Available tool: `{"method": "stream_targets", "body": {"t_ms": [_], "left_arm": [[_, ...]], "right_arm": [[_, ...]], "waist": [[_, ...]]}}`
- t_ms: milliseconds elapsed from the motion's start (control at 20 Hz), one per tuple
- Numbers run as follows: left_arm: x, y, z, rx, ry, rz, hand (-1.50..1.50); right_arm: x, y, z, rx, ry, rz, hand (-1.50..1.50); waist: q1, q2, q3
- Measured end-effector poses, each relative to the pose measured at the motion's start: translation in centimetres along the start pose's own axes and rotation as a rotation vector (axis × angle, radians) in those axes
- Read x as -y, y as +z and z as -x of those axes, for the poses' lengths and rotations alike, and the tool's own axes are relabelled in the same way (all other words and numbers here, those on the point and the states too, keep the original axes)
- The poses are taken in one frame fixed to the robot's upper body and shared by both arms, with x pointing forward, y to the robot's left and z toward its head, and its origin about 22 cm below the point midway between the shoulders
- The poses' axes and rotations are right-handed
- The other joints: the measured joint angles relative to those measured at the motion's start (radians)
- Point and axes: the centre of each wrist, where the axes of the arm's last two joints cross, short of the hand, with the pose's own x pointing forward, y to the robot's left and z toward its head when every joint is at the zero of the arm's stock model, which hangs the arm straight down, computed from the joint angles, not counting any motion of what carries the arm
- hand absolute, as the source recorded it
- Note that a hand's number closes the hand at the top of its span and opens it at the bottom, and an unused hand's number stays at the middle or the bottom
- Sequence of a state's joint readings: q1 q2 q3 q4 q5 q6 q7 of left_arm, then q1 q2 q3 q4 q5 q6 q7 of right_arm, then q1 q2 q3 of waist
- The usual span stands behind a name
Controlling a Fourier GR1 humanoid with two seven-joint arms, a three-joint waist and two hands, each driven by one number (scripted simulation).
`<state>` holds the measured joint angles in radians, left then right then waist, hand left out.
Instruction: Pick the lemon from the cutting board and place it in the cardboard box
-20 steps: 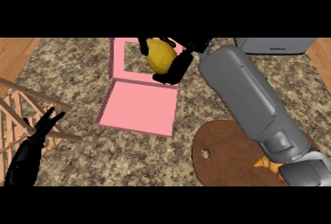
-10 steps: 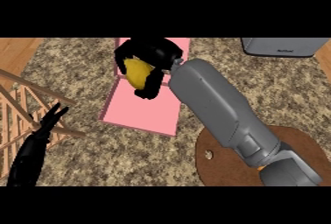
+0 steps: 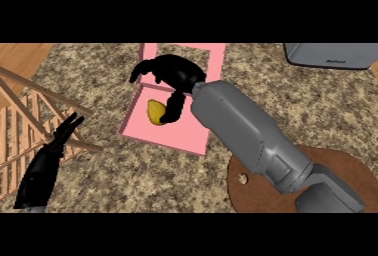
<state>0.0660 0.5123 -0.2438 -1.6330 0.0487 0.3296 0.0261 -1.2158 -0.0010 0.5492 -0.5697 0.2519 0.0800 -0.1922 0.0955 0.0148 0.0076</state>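
Kitchen setting, seen from above. Evidence: speckled granite-look counter top (image 3: 133, 175) fills most of the view, brown and grey flecks, the kind used for kitchen work surfaces. Taking the counter as landmark: a round wooden cutting board (image 3: 255, 192) lies on its lower right part, partly under a grey forearm. A slatted wooden rack (image 3: 29, 135) sits on its left side. A grey appliance (image 3: 332, 55) with a small label stands at its upper right edge, cut off by the frame. Bare wood surface (image 3: 22, 55) shows beyond the counter's upper left corner. A lemon (image 3: 156, 112), a food item, lies near the counter's upper middle.
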Motion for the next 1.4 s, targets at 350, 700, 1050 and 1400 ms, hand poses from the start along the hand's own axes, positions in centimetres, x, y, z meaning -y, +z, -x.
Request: {"method": "stream_targets", "body": {"t_ms": [350, 700, 1050, 1400], "left_arm": [[0.3, -0.1, -0.3, 0.007, -0.033, 0.000, 0.00], [0.1, 0.3, -0.2, -0.011, -0.016, -0.016, 0.00], [-0.5, 1.3, -0.7, -0.039, 0.079, -0.059, 0.00], [-0.8, 2.0, -1.0, -0.056, 0.142, -0.054, 0.00]], "right_arm": [[-0.5, 0.5, 0.7, 0.017, -0.209, 0.145, -1.50], [2.1, 0.5, 1.2, 0.033, -0.508, 0.324, -1.50], [6.2, 2.5, 4.8, -0.007, -0.664, 0.489, -1.50], [11.4, 7.9, 9.8, -0.044, -0.712, 0.604, -1.50]], "waist": [[0.008, 0.006, 0.002], [-0.006, 0.006, 0.005], [-0.028, 0.006, 0.002], [-0.029, 0.018, -0.001]]}}
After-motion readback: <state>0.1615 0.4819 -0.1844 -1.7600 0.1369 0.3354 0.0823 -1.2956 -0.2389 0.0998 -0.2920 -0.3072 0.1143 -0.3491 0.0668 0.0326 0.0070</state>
